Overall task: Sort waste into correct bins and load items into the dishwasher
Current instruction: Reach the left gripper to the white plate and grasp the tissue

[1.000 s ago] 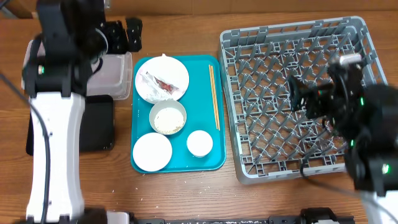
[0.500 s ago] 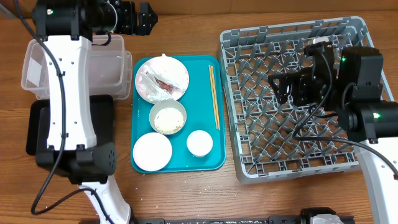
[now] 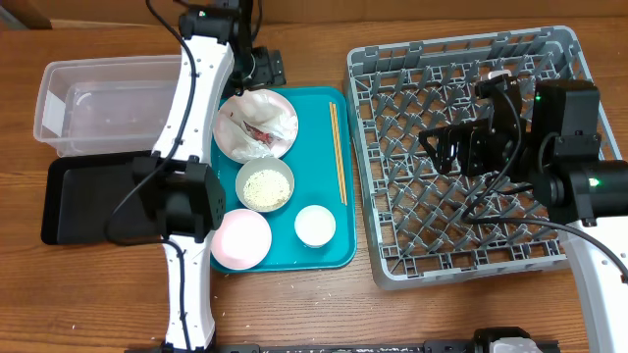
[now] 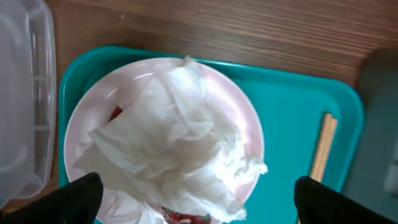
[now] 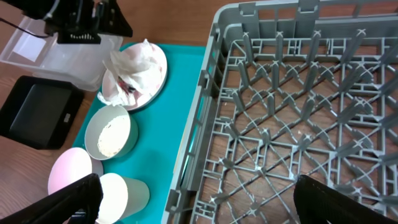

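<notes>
A crumpled white napkin (image 3: 253,123) with a red-brown scrap (image 4: 186,218) lies on a pale pink plate (image 4: 247,124) at the far end of the teal tray (image 3: 319,108). My left gripper (image 3: 267,71) hangs open well above that plate's far edge, its fingertips (image 4: 81,193) either side of the napkin without touching it. A bowl of rice (image 3: 264,184), a pink plate (image 3: 240,238), a white cup (image 3: 315,226) and chopsticks (image 3: 337,152) share the tray. Over the grey dish rack (image 3: 461,226), my right gripper (image 3: 439,149) is open and empty.
The clear tub (image 3: 98,103) stands at the far left, with the black tray (image 3: 88,196) just in front of it. My left arm's white link (image 3: 186,147) crosses over the gap between these bins and the teal tray. Bare wood runs along the front edge.
My left arm has swung right, from above the clear tub to the far edge of the napkin plate. The right gripper has drifted slightly left over the rack.
</notes>
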